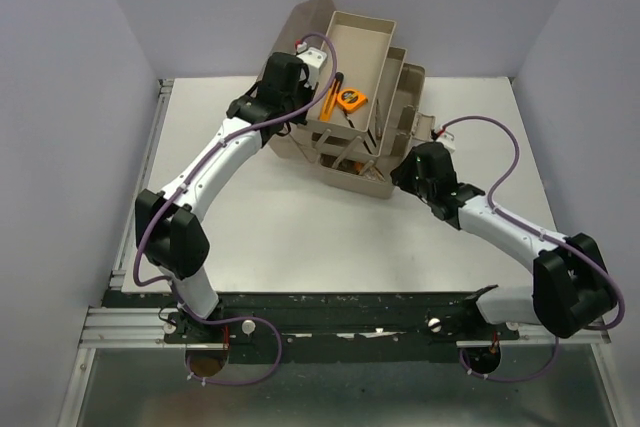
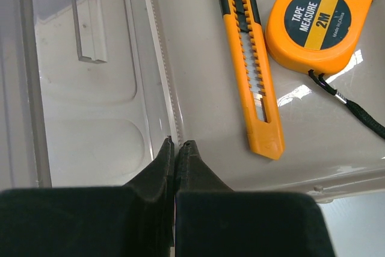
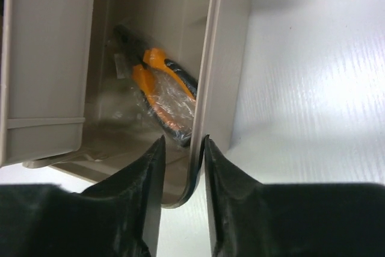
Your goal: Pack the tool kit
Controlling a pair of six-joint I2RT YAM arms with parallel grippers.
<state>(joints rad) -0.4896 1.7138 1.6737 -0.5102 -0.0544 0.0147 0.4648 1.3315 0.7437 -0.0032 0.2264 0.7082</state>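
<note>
The left gripper has its fingers pressed together, the tips at the ridge between the translucent lid and the tray where a utility knife lies beside the tape measure. The right gripper is a little spread, one finger on each side of a wall of the toolbox. The toolbox stands open at the far middle of the table, with pliers inside.

White arms bear black joints, purple cables and seemingly rubbery fingers.
</note>
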